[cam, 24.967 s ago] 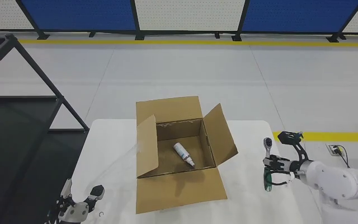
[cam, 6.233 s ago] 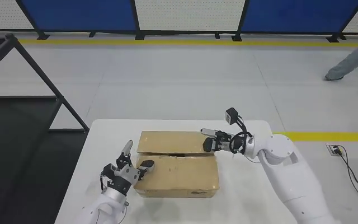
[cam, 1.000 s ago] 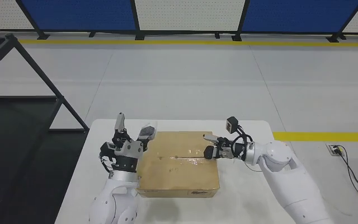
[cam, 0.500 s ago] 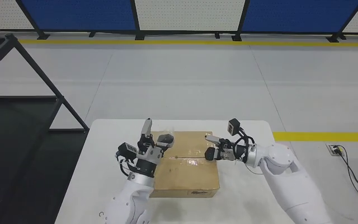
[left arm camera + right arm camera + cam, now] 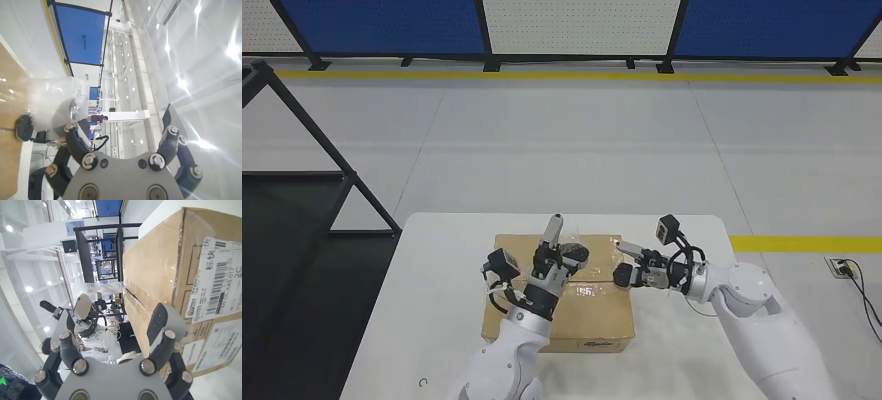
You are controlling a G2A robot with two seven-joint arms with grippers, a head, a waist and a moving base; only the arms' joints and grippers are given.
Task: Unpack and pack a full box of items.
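Blue partition panels (image 5: 382, 25), pale grey floor (image 5: 572, 140)

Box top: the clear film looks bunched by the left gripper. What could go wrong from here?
The clear film looks crumpled against the open left gripper; it may cling there and lift instead of lying flat over the seam of the box. The open right gripper sits at the box's edge; a nudge could shift the box.
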